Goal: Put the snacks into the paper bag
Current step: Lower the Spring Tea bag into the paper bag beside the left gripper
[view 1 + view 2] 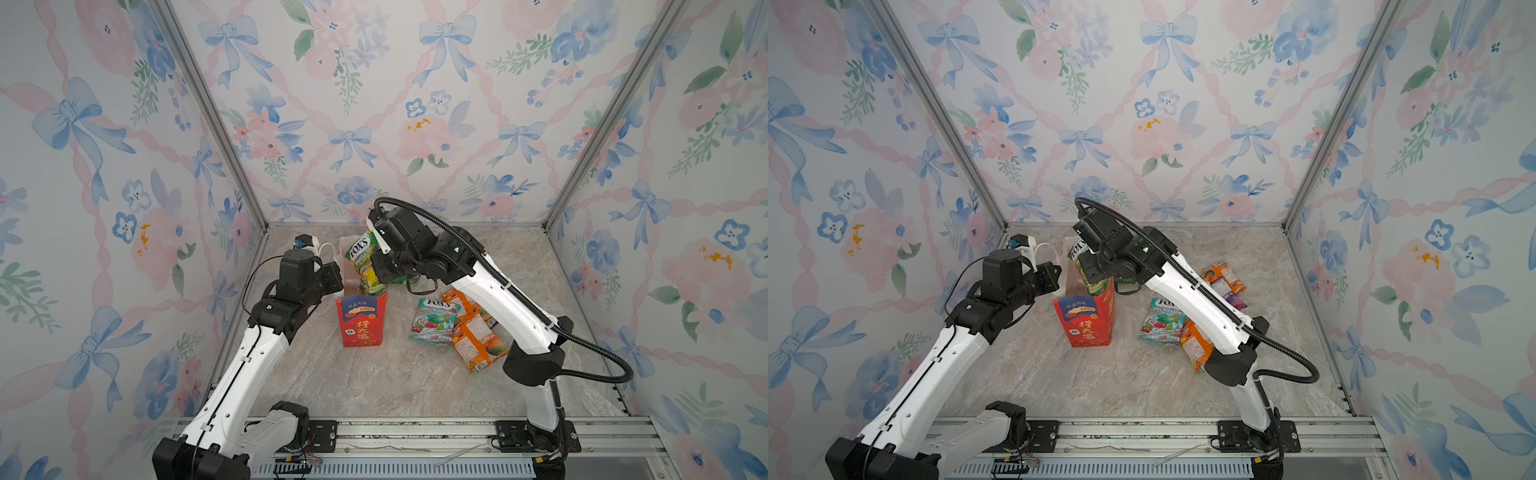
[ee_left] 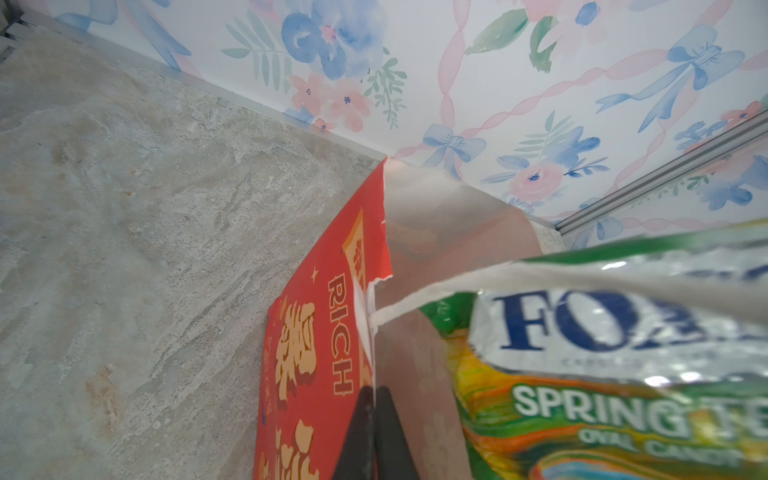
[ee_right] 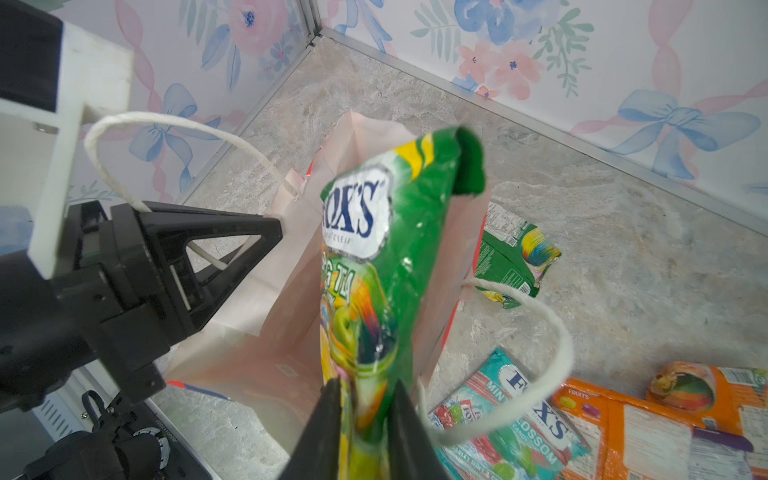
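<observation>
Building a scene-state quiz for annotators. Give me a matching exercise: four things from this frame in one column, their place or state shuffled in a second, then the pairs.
Things
1. Spring Tea packet
2. Mint Blossom packet
3. red paper bag
4. left gripper

Place or state
A. shut on the bag's wall
B. between the fingers of the right gripper, at the bag's mouth
C. standing upright, mouth open
D. lying flat on the table, right of the bag in both top views

Pairs: 1-B, 2-D, 3-C, 4-A
</observation>
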You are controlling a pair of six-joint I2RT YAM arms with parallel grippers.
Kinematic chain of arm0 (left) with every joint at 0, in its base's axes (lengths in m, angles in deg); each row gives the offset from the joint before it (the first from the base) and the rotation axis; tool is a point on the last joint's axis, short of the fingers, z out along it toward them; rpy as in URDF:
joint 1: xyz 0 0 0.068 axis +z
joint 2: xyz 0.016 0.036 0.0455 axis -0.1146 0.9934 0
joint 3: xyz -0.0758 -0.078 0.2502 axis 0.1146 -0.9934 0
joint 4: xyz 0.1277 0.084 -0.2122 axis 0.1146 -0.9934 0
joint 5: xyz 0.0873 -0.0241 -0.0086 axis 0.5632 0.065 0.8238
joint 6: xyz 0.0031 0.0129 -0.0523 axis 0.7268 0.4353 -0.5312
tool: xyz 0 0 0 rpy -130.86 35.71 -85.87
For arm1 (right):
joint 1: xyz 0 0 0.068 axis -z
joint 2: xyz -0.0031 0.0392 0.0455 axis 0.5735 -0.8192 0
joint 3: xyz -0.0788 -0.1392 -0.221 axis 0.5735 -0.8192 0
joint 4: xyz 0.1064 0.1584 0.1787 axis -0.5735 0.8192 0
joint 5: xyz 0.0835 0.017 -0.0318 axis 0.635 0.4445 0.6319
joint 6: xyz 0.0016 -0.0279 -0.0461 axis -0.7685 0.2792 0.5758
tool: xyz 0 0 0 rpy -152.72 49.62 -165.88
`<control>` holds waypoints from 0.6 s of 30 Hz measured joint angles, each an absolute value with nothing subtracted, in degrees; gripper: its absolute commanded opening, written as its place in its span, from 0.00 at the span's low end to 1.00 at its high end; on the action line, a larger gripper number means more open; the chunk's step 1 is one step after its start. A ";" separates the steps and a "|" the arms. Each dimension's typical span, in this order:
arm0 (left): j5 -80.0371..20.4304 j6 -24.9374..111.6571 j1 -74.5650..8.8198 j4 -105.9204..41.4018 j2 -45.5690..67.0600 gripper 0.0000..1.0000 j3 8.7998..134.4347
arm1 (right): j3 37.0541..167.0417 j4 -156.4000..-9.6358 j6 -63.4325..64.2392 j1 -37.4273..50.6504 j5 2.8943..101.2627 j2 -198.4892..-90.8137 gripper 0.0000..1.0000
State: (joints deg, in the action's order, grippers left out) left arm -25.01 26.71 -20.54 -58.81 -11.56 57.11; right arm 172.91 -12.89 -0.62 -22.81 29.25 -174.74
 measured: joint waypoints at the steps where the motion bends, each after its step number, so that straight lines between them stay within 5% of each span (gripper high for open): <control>1: -25.01 26.71 -20.54 -58.81 -11.56 0.00 57.09 | 173.02 -12.98 -0.64 -22.81 29.27 -174.74 0.33; 18: -25.43 26.71 -20.78 -58.81 -11.04 0.00 57.09 | 171.27 -16.11 2.44 -22.81 30.04 -173.07 0.47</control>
